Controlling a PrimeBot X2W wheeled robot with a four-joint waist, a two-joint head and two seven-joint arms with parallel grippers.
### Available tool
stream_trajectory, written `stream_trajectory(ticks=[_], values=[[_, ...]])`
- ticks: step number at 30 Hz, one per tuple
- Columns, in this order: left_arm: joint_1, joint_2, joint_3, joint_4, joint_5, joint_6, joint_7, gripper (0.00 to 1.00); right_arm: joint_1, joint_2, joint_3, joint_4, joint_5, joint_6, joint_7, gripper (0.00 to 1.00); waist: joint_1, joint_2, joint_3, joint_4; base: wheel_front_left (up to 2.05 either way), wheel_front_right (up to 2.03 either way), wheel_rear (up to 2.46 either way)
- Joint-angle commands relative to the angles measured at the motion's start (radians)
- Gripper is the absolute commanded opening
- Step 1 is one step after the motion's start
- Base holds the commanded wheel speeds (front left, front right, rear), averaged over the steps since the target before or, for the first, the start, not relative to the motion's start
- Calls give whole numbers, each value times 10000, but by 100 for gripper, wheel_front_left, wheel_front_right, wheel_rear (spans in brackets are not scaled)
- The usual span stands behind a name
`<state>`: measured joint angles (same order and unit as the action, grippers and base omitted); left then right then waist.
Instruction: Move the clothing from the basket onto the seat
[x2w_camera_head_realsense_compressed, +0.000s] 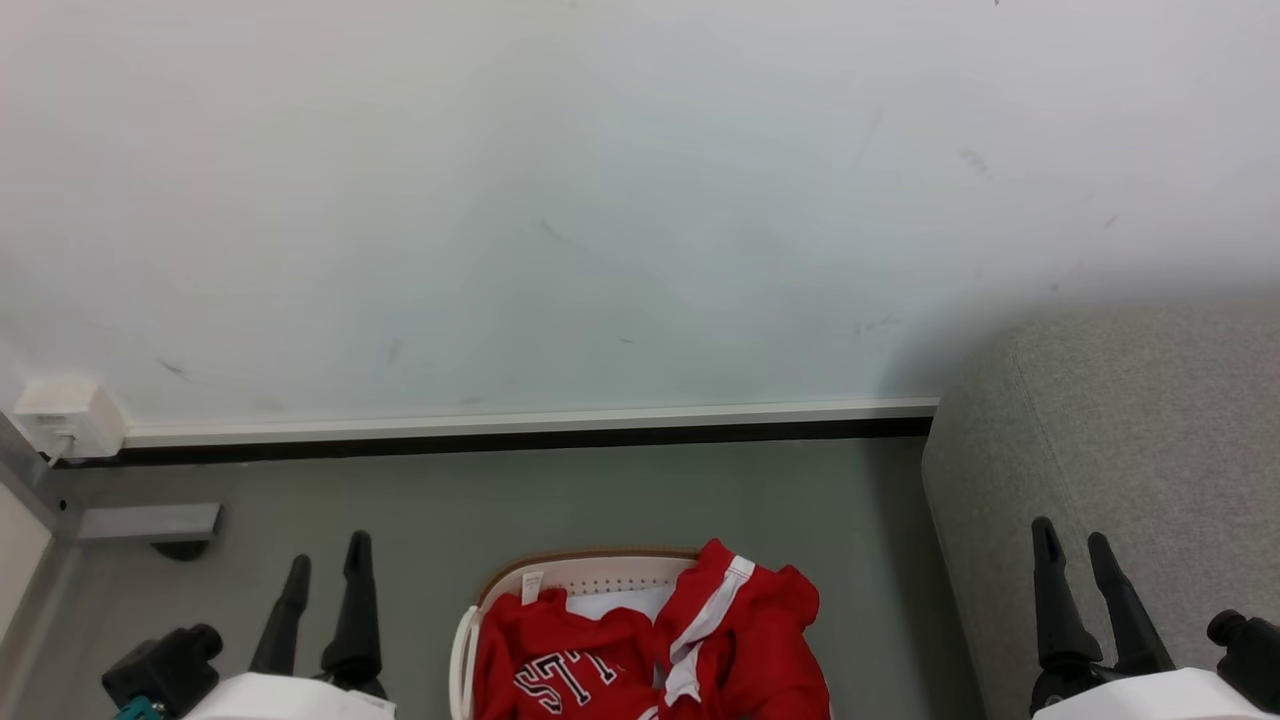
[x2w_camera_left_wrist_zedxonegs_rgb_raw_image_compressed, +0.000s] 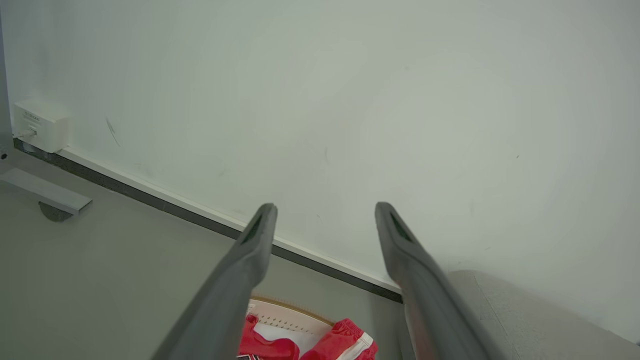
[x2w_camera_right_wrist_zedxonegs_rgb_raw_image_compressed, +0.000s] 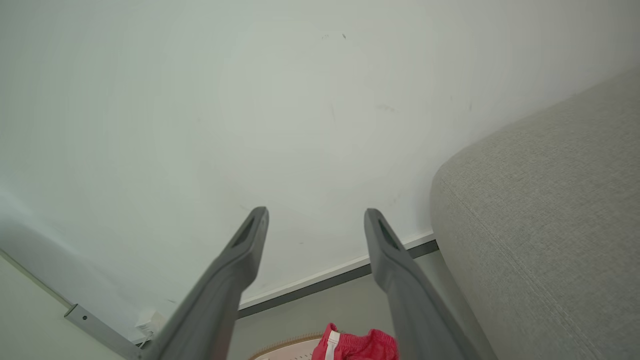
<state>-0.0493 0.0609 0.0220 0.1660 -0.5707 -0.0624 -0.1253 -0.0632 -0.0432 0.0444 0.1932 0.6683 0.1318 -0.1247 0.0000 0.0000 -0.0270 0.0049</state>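
The cream basket (x2w_camera_head_realsense_compressed: 585, 572) with a brown rim stands on the floor at the bottom centre of the head view. Red clothing (x2w_camera_head_realsense_compressed: 745, 640) with white stripes fills it, and one piece shows block letters (x2w_camera_head_realsense_compressed: 560, 680). The grey seat (x2w_camera_head_realsense_compressed: 1130, 450) rises at the right. My left gripper (x2w_camera_head_realsense_compressed: 328, 565) is open, left of the basket and apart from it. My right gripper (x2w_camera_head_realsense_compressed: 1073, 545) is open in front of the seat. The left wrist view shows the left gripper (x2w_camera_left_wrist_zedxonegs_rgb_raw_image_compressed: 324, 212), basket (x2w_camera_left_wrist_zedxonegs_rgb_raw_image_compressed: 290, 316) and clothing (x2w_camera_left_wrist_zedxonegs_rgb_raw_image_compressed: 340, 337). In the right wrist view are the right gripper (x2w_camera_right_wrist_zedxonegs_rgb_raw_image_compressed: 315, 216), clothing (x2w_camera_right_wrist_zedxonegs_rgb_raw_image_compressed: 362, 345) and seat (x2w_camera_right_wrist_zedxonegs_rgb_raw_image_compressed: 550, 225).
A white wall (x2w_camera_head_realsense_compressed: 600, 200) with a dark baseboard (x2w_camera_head_realsense_compressed: 500, 440) runs behind the basket. A white box (x2w_camera_head_realsense_compressed: 65, 412) sits on the wall at the far left, above a grey metal foot (x2w_camera_head_realsense_compressed: 145, 522). Grey floor (x2w_camera_head_realsense_compressed: 600, 500) lies between basket and wall.
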Motion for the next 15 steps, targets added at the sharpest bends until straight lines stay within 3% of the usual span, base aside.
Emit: stream_trajectory(ticks=[1, 15], values=[[26, 124, -25, -89, 341, 26, -105, 100, -135, -113, -4, -73, -310, -10, -114, 100, 0, 0, -11, 2, 0, 0, 0], [0, 186, -138, 14, 1647, 23, -483, 100, -169, -103, 178, -156, -1607, -14, -475, 100, 0, 0, -16, 54, 0, 0, 0]])
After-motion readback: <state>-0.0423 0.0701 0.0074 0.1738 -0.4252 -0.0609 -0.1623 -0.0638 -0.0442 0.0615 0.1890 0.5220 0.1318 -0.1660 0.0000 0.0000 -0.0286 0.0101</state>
